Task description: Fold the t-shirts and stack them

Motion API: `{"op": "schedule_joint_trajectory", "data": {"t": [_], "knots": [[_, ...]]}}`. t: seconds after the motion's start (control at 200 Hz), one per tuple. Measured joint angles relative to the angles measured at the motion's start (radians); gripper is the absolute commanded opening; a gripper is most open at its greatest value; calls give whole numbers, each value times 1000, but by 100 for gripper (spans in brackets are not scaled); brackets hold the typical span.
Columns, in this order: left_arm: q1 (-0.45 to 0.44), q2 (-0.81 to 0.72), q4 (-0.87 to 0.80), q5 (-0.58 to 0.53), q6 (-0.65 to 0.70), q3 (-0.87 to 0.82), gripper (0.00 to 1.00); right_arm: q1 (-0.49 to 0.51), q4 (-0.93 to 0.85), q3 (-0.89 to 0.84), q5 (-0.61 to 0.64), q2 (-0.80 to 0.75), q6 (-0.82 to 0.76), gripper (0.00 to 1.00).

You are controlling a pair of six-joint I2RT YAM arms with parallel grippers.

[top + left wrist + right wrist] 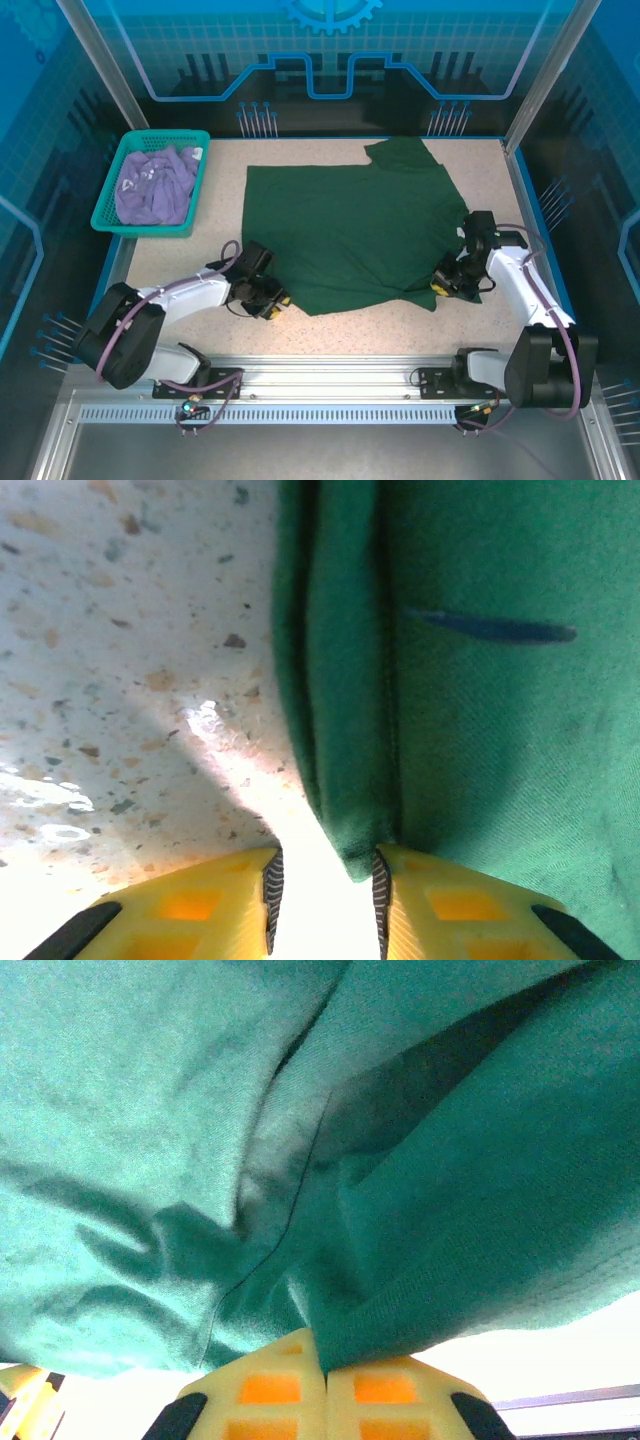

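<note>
The dark green t-shirt (350, 230) lies spread flat on the speckled table, one sleeve pointing to the back. My left gripper (278, 300) sits low at the shirt's near left corner. In the left wrist view its yellow jaws stand apart, and the folded hem of the green t-shirt (480, 730) reaches between them, touching the right pad (380, 890) while a gap stays on the left; the left gripper (325, 890) is open. My right gripper (440, 285) is shut on the near right edge, and the cloth (450, 1210) rises bunched from its closed fingertips (327, 1360). The lavender t-shirt (155, 185) lies crumpled in the basket.
The teal mesh basket (110, 215) stands at the back left of the table. Bare speckled tabletop (370, 330) runs along the near edge between the two arms. Metal frame posts (545, 80) rise at the back corners.
</note>
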Motion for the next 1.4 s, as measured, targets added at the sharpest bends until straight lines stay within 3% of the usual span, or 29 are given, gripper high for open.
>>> {"op": "schedule_joint_trajectory", "data": {"t": [0.835,1.126,1.316,1.401], "knots": [[-56,279,-354,-76,193,322,26,0,8,-8,-8,-2,0,0],[-66,369,-431,-89,271,426,14,0,15,-12,-8,-2,0,0],[-68,387,-457,-90,317,452,0,0,16,-12,-8,-2,0,0],[-68,385,-459,-91,334,452,0,0,16,-12,-8,-2,0,0]]}}
